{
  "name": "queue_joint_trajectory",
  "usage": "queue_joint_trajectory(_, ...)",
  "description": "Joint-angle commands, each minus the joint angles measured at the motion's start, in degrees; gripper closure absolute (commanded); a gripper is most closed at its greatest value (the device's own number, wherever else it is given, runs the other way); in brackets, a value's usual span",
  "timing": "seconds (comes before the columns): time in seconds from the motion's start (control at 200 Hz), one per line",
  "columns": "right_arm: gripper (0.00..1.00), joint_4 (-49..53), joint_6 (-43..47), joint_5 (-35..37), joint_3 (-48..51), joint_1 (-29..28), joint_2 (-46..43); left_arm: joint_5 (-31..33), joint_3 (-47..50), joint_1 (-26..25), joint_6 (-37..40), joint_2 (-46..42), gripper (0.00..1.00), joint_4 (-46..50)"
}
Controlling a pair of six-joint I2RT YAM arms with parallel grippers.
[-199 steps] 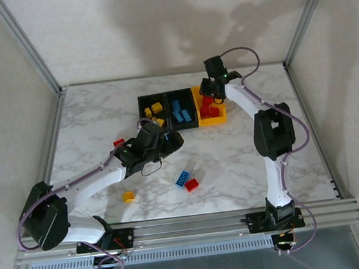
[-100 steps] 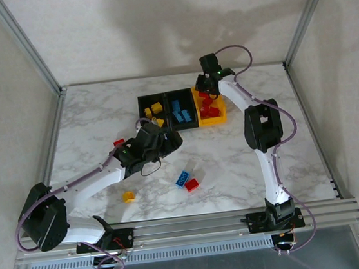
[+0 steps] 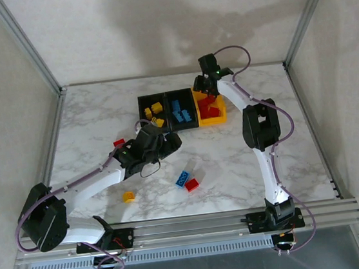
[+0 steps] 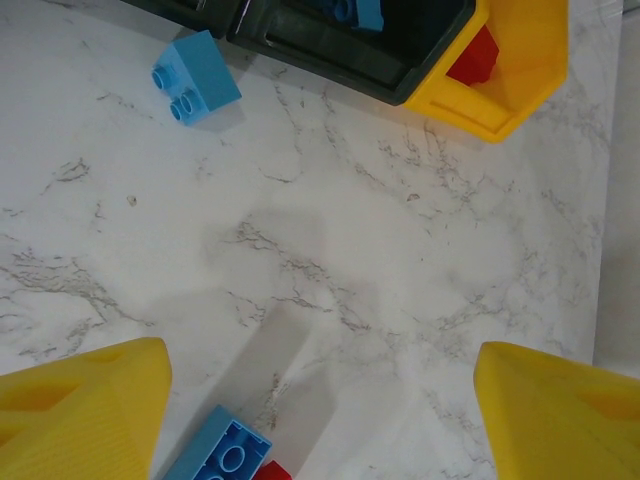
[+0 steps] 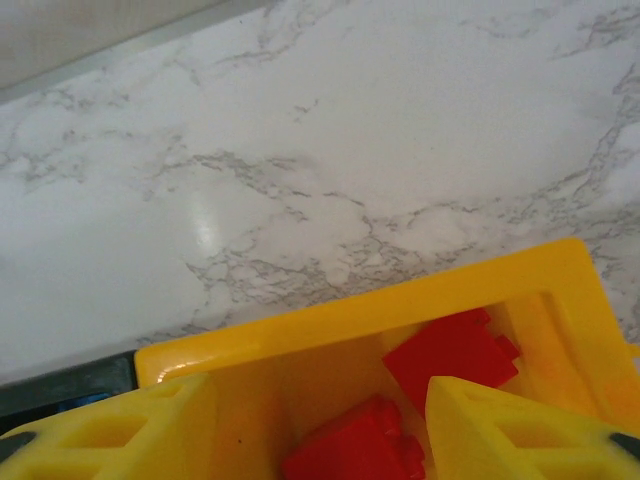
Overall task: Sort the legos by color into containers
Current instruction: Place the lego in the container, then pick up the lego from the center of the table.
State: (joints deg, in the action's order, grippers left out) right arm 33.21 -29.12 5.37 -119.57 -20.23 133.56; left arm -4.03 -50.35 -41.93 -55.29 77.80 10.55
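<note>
We see the left gripper (image 3: 167,142) hovering over the counter (image 3: 88,125) at 6 o'clock of the containers (image 3: 165,94), jaws spread wide with nothing between them, and its wrist view shows a light blue lego (image 4: 196,77) near the middle black bin (image 4: 340,60). The right gripper (image 3: 206,92) hangs over the yellow bin (image 3: 212,122) at the row's 3 o'clock end, jaws spread and empty above red legos (image 5: 450,350). The left black bin (image 3: 140,98) holds yellow legos (image 3: 153,110), the middle one blue legos (image 3: 182,115), while a red brick (image 3: 119,142), a yellow brick (image 3: 129,196) and a blue-and-red pair (image 3: 187,181) lie loose between 6 and 8 o'clock of the row
</note>
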Motion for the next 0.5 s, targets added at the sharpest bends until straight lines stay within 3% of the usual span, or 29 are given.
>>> queue_joint_trajectory(0.0,0.43,1.0,1.1,0.2,-0.5,-0.1,-3.5,2.7,0.4,-0.4,1.2,-1.7,0.21,2.0)
queue_joint_trajectory(0.2,0.44,-2.8,2.7,-0.7,11.6,-1.7,-16.3,7.0,-0.9,-0.4,2.4,-1.4,0.23,7.6)
queue_joint_trajectory(0.375,0.46,-13.2,5.4,-5.6,33.1,-4.1,-32.3,9.6,0.6,-0.4,2.1,-3.5,0.25,9.6)
queue_joint_trajectory(0.496,0.45,-23.5,9.2,-9.0,48.2,-9.4,-42.4,10.9,2.7,-0.3,2.1,-6.9,0.25,9.8)
